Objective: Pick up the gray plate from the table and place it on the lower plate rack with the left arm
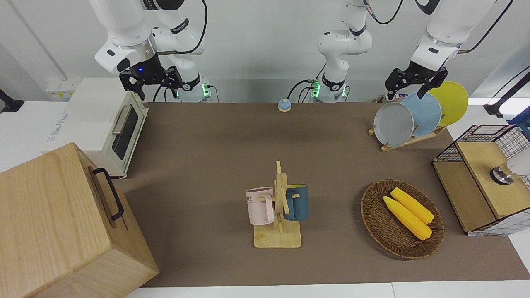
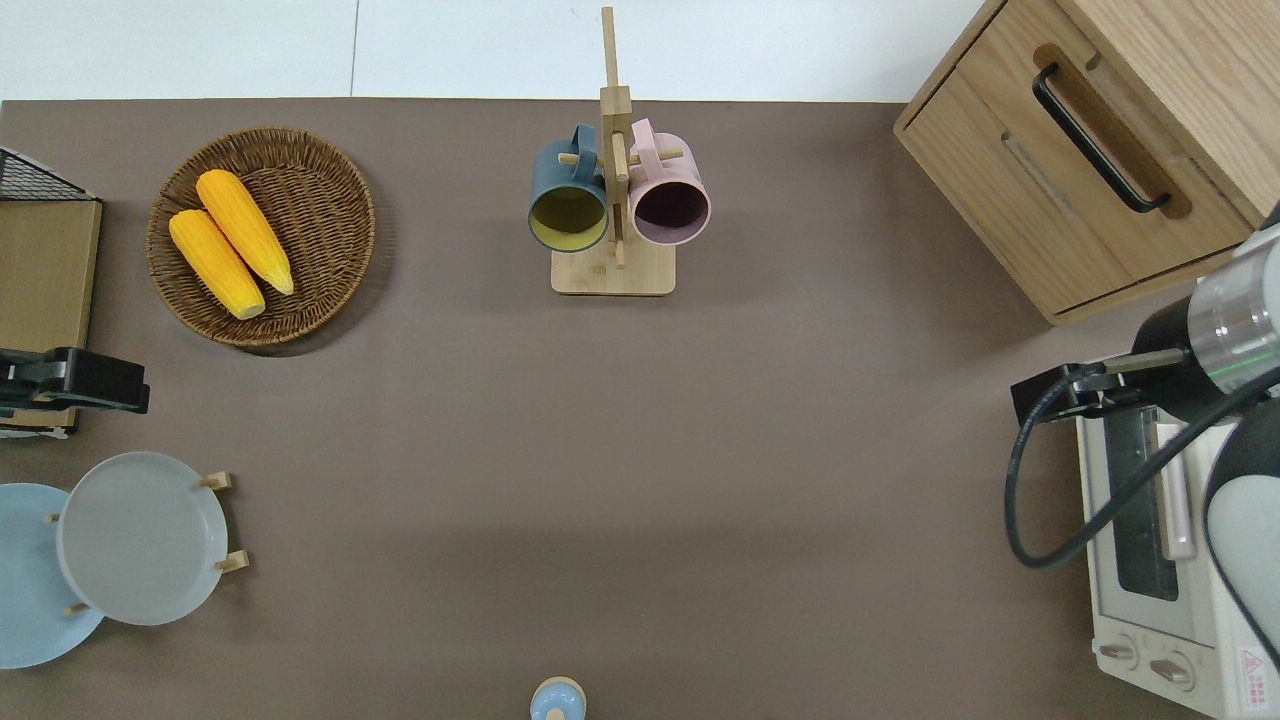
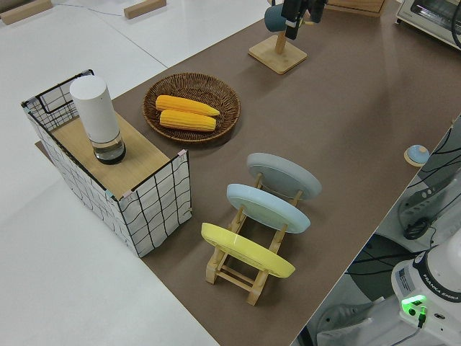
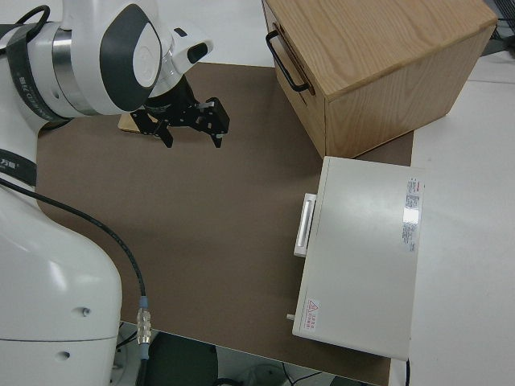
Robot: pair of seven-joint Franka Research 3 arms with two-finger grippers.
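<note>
Saw the gray plate up on its edge in the lower plate rack, in the slot at the low end. Saw it tipped back against the wooden pegs, with nothing holding it. Saw the same plate from above as a pale round shape with two pegs poking out beside it.

Found the light blue plate just beside it in the next slot, toward the left arm's end of the table. Found the yellow plate one slot on from that, at the high end of the rack.

Spotted the left gripper up in the air, over the spot between the gray plate and the wire box. Saw its fingers spread apart, with nothing in them and clear of the plate.

Found the right gripper parked, fingers apart too, with nothing in them.

Also saw a brown basket with two yellow corn cobs in it, farther from the robots than the rack.
</note>
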